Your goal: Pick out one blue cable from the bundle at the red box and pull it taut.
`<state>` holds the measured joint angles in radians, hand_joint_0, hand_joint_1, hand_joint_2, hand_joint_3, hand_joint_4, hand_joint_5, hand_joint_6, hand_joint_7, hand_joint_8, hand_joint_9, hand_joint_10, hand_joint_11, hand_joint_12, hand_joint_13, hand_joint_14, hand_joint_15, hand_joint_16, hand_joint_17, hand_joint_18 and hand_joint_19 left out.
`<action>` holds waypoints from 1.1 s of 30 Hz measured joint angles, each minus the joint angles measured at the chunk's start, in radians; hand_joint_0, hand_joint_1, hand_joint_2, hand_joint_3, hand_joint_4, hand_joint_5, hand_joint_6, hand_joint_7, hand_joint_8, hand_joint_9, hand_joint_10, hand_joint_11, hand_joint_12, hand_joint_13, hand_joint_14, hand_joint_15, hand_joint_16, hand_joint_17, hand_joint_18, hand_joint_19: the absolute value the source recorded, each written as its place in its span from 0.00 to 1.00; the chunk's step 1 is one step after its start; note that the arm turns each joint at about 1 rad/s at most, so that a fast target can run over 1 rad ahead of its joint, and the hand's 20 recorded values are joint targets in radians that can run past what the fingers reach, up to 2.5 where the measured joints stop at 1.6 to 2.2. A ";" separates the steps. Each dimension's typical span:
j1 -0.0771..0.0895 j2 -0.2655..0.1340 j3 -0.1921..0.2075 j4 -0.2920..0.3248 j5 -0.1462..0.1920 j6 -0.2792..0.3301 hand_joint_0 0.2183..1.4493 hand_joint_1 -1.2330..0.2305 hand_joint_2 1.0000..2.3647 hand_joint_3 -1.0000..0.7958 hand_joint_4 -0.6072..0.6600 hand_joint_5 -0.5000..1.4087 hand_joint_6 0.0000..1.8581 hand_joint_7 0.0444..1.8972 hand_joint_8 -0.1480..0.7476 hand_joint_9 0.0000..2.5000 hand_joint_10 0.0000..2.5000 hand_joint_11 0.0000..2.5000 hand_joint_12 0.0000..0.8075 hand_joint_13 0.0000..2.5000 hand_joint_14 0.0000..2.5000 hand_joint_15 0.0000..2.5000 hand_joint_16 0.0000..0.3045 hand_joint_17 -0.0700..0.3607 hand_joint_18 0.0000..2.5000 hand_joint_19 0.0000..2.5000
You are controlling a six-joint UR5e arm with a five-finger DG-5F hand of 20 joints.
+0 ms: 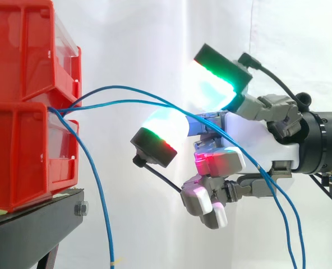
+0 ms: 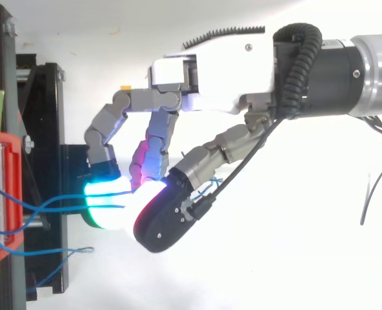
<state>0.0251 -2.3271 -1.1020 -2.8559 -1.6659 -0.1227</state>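
Cables (image 1: 127, 101): thin, blue, smooth, leaving red plastic bins (image 1: 26, 140).
Hand (image 2: 223, 64): fingers (image 1: 219, 84) apart, cables between glowing pads, unpinched.

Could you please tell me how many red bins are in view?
2. The upper bin sits stacked on the lower bin, which rests on the black stand. More may be hidden past the left edge.

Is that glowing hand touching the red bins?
Apart: side view shows open curtain between the hand and the red bins; only blue cables span it.
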 measured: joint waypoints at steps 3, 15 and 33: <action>0.000 0.000 0.005 -0.001 0.000 0.000 0.22 0.51 0.00 0.28 0.52 0.21 0.49 0.46 0.50 0.53 0.01 0.35 0.46 0.41 0.01 0.25 0.18 0.44 0.39 0.28; -0.001 0.000 0.012 -0.010 0.000 0.000 0.31 0.46 0.01 0.34 0.48 0.22 0.48 0.52 0.48 0.56 0.01 0.36 0.42 0.42 0.01 0.26 0.16 0.42 0.37 0.29; -0.004 0.000 0.022 -0.017 -0.001 -0.002 0.39 0.22 0.01 0.40 0.46 0.23 0.50 0.52 0.47 0.56 0.01 0.37 0.40 0.43 0.01 0.28 0.15 0.40 0.38 0.27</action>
<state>0.0210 -2.3270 -1.0802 -2.8732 -1.6671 -0.1242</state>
